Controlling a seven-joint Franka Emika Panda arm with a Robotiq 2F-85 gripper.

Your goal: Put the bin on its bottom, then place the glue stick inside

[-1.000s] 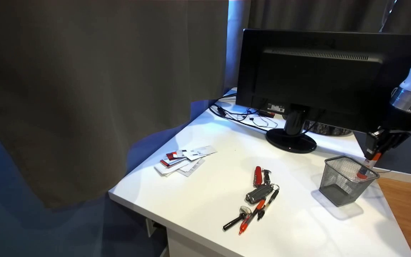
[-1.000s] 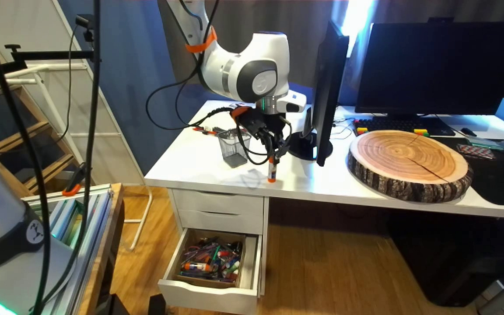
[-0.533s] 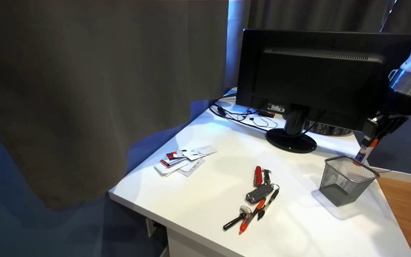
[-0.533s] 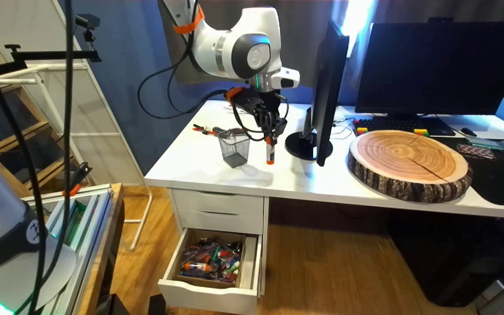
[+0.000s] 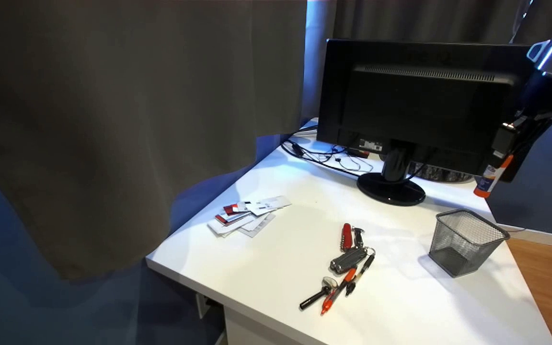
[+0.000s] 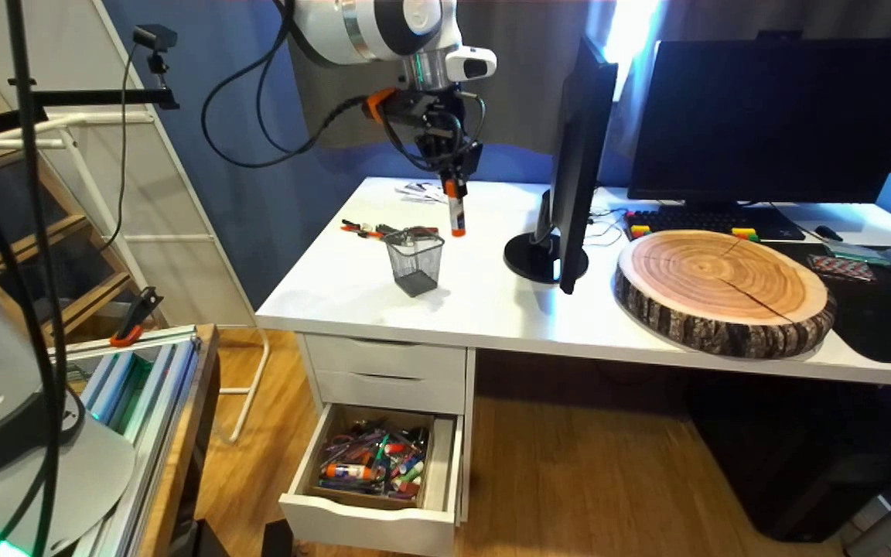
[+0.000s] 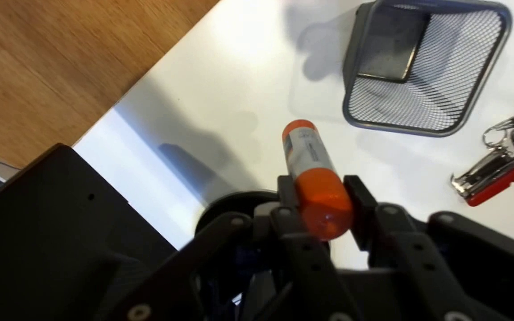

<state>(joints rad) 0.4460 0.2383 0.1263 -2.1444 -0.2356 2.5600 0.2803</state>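
Arm [image 6: 384, 35] higher than before | end effector [image 7: 320, 183] angled down, gripping glue stick [image 7: 311, 156] | above desk [image 5: 400, 306]

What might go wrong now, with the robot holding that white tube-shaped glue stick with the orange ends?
Missing: the white tube-shaped glue stick hangs to one side of the squarish grey wire-mesh bin, not over its opening; let go now, it could land on the white desk.
Bumping: the stick leans, so it might catch the bin's rim.
Slipping: the black two-fingered tool grips it only by its upper orange end, so it might twist loose.
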